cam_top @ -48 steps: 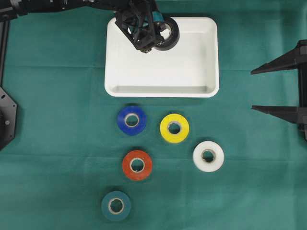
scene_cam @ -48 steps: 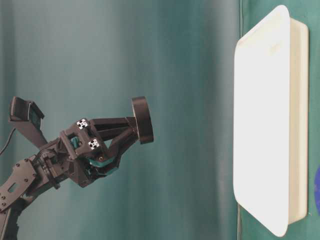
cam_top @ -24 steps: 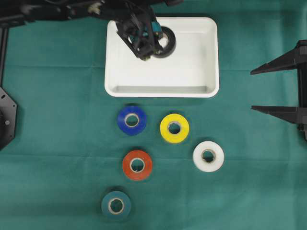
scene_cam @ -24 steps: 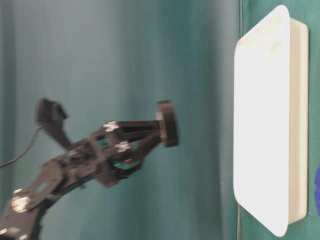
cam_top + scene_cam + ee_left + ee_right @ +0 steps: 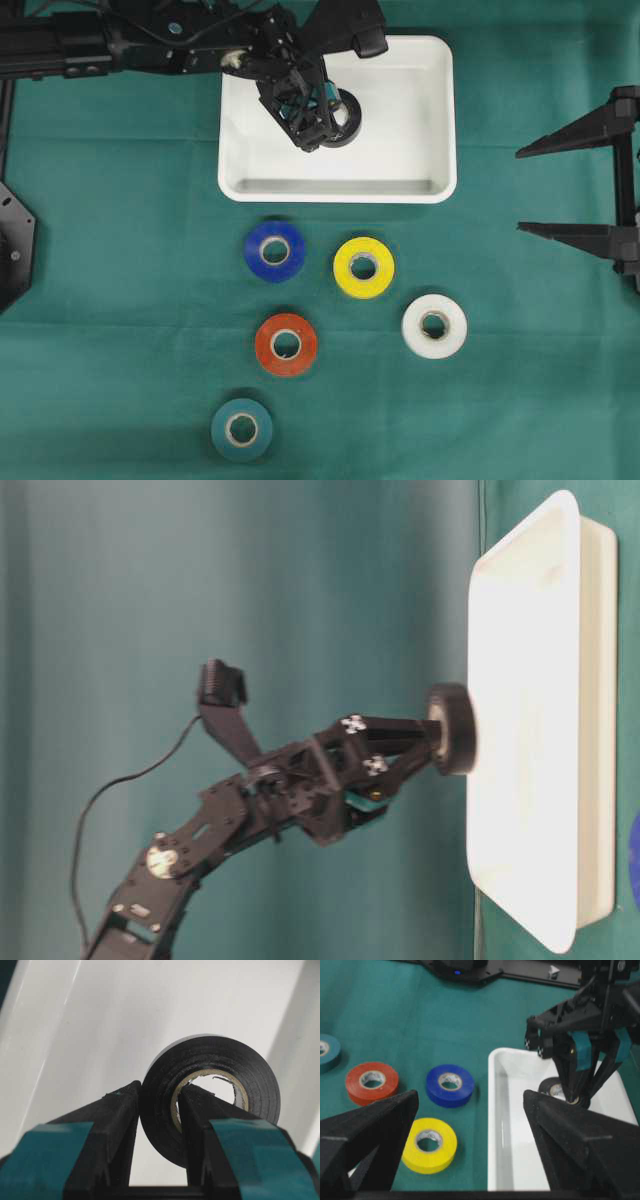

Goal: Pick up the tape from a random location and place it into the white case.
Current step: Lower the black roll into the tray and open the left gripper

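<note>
From overhead, the left gripper (image 5: 325, 118) hangs over the white case (image 5: 430, 185), clenched on a black tape roll (image 5: 345, 118) above the tray's middle-left floor. On the green cloth (image 5: 120, 300) below the case lie five more rolls: blue (image 5: 275, 251), yellow (image 5: 364, 267), red (image 5: 286, 344), white (image 5: 434, 326) and teal (image 5: 241, 429), all apart from one another. The right gripper (image 5: 590, 185) waits at the right edge with its jaws spread wide and nothing between them, well clear of the work.

In the table-level view, the black tape roll (image 5: 452, 729) sits level with the case rim (image 5: 560, 520); it does not touch the floor yet.

The left wrist view shows the grip: one finger (image 5: 115, 1125) presses the roll's outer wall, the other passes through the cardboard core, so the roll is pinched by its wall and can drop free once the jaws part.

From the right wrist camera, the roll (image 5: 552, 1087) appears at about the height of the case's rim, still being lowered.

No brand or writing is legible on any roll or the case.
</note>
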Controlling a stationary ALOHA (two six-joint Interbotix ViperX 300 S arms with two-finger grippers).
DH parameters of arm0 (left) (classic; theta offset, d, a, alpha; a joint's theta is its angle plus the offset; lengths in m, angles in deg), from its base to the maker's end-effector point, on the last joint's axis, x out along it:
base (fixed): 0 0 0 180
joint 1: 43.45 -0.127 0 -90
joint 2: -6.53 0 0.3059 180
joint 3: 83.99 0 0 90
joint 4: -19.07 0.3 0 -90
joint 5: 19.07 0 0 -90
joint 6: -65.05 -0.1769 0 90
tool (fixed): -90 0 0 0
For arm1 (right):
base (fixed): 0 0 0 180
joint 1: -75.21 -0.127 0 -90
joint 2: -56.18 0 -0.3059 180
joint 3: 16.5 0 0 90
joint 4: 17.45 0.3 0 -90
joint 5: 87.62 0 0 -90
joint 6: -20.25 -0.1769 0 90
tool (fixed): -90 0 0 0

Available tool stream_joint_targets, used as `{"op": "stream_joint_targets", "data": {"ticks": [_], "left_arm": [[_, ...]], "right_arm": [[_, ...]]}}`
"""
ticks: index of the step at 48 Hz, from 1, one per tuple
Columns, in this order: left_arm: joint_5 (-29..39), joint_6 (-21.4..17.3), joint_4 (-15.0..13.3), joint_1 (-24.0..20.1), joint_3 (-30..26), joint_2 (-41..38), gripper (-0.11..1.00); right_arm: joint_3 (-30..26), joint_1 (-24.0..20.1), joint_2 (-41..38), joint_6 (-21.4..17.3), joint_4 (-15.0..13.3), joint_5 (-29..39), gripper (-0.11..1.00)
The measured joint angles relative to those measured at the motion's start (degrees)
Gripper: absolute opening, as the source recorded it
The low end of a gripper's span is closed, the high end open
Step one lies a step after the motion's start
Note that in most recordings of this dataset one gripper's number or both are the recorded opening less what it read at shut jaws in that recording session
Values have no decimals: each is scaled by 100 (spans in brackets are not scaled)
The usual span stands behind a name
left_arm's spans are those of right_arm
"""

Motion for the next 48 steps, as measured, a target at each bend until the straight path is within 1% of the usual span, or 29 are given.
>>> {"op": "stream_joint_targets", "data": {"ticks": [16,24,34,36,37,44,46,48], "left_arm": [[-272,0,0,-70,26,-343,19],[-290,0,0,-70,26,-510,19],[-290,0,0,-70,26,-527,20],[-290,0,-9,-70,35,-527,25],[-290,0,-9,-70,44,-536,29],[-299,0,-9,-70,70,-527,75],[-299,0,-9,-70,88,-527,86],[-299,0,-9,-79,79,-527,94]], "right_arm": [[0,0,-9,0,0,0,91],[0,0,-9,0,0,0,91],[0,9,-9,0,0,-18,91],[0,9,-9,0,0,-18,91],[0,9,-9,0,9,-18,91],[0,9,-9,0,0,-18,91],[0,9,-9,0,0,-18,91],[0,9,-9,0,0,-18,91]]}}
